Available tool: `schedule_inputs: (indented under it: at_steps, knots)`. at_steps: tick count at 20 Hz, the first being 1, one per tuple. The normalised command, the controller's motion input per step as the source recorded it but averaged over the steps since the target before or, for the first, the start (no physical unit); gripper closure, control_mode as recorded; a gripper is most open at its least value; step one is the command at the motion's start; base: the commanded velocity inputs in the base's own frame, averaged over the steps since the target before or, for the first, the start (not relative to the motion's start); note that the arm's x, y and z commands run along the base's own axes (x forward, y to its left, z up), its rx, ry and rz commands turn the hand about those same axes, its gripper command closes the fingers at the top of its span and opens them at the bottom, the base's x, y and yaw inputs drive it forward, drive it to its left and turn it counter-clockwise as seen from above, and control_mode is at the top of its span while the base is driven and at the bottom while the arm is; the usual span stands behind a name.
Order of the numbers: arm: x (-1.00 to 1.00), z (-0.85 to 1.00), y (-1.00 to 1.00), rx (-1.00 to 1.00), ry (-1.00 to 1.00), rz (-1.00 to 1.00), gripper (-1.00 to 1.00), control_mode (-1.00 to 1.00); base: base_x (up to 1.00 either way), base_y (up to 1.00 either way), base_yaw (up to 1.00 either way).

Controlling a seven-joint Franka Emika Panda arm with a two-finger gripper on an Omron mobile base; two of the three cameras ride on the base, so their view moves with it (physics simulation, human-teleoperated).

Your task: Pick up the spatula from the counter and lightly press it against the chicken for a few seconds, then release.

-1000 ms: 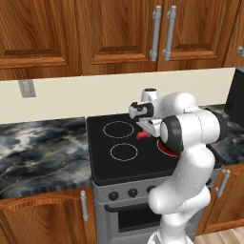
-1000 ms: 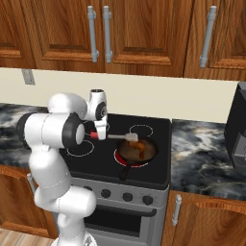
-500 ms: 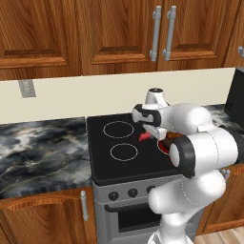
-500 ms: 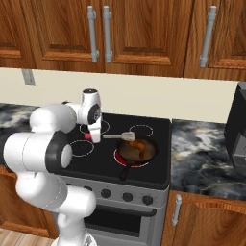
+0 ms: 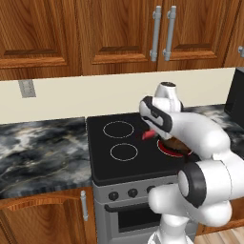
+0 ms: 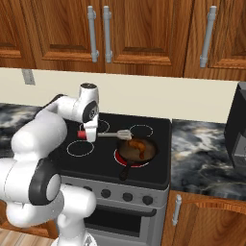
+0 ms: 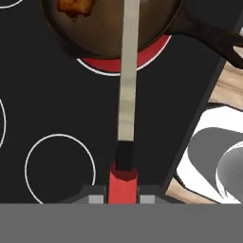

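My gripper point(image 6: 91, 134) is shut on the red handle of the spatula point(image 6: 109, 135), which it holds level above the stove. The metal blade reaches right to the rim of the dark frying pan point(image 6: 150, 153); whether it touches I cannot tell. A brown chicken piece point(image 6: 137, 145) lies in the pan, just right of the blade tip. In the hand view the spatula point(image 7: 127, 99) runs straight up from my gripper point(image 7: 122, 200) over the pan point(image 7: 107, 38), with the chicken point(image 7: 76, 6) left of the shaft. From the left base, the spatula's red handle point(image 5: 148, 135) shows under my hand.
The pan sits on a glowing red burner point(image 6: 126, 163), its handle point(image 6: 126, 170) pointing at the stove's front edge. Three unlit burners point(image 5: 123, 152) lie on the black stovetop. Marble counters point(image 5: 43, 147) flank the stove, and a dark appliance point(image 6: 239, 132) stands at the right.
The arm's elbow has swung round toward the front. The hand and the spatula have shifted slightly left and up, and the blade still points at the pan.
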Motion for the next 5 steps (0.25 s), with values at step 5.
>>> schedule_inputs:
  at_steps: [5]
  knots:
    - [-0.50, 0.51, 0.07, 0.08, 0.01, 0.02, 1.00, -1.00, 0.00, 0.00, 0.00]
